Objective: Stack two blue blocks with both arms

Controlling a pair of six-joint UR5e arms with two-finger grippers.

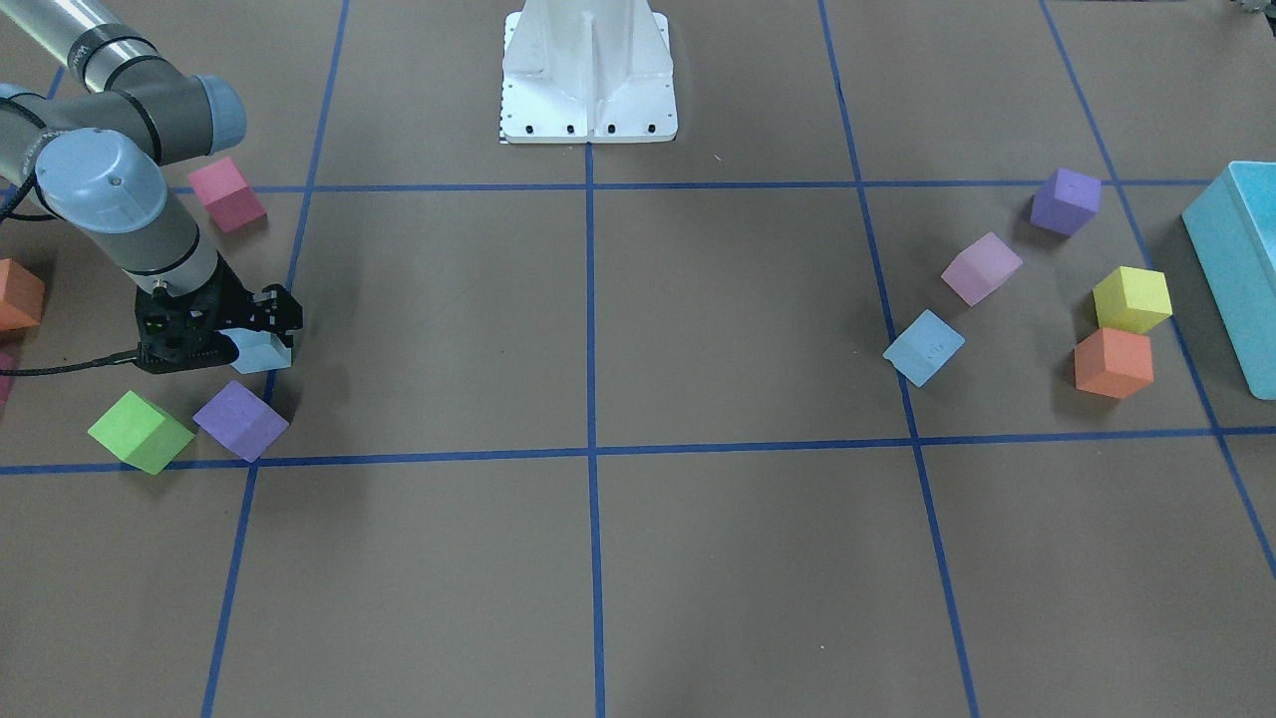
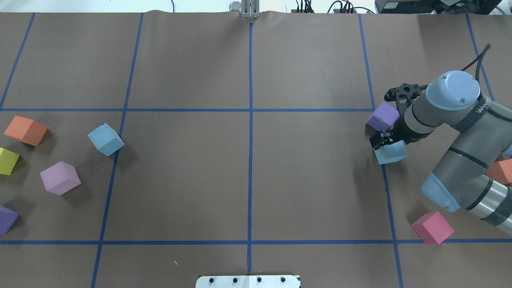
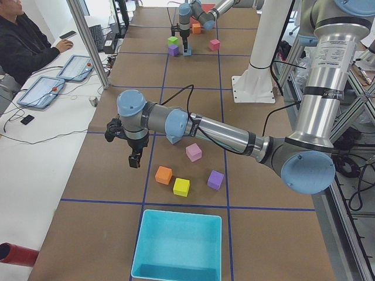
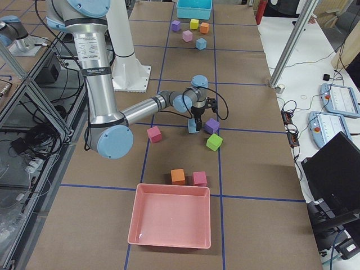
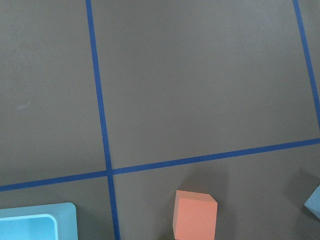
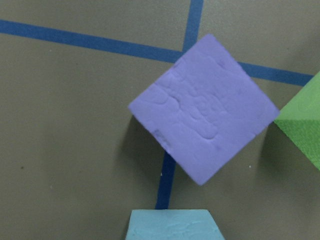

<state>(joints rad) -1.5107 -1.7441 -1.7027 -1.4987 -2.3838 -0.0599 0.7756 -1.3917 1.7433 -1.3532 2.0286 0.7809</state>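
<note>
My right gripper [image 1: 271, 329] is open and low at one pale blue block [image 1: 257, 354] that rests on the table beside a blue tape line; it also shows in the overhead view [image 2: 392, 155] and at the bottom edge of the right wrist view [image 6: 172, 226]. The second blue block [image 1: 924, 346] lies alone on the table on my left side, also in the overhead view [image 2: 105, 139]. My left gripper [image 3: 135, 159] shows only in the exterior left view, hanging above the table near that side's cubes; I cannot tell if it is open or shut.
A purple cube [image 1: 240, 419] and a green cube [image 1: 140, 431] lie just beyond the first block. A pink cube [image 1: 227, 193] is nearer the base. By the second block lie lilac [image 1: 981, 267], purple [image 1: 1065, 200], yellow [image 1: 1130, 298] and orange [image 1: 1113, 362] cubes and a teal bin [image 1: 1241, 269].
</note>
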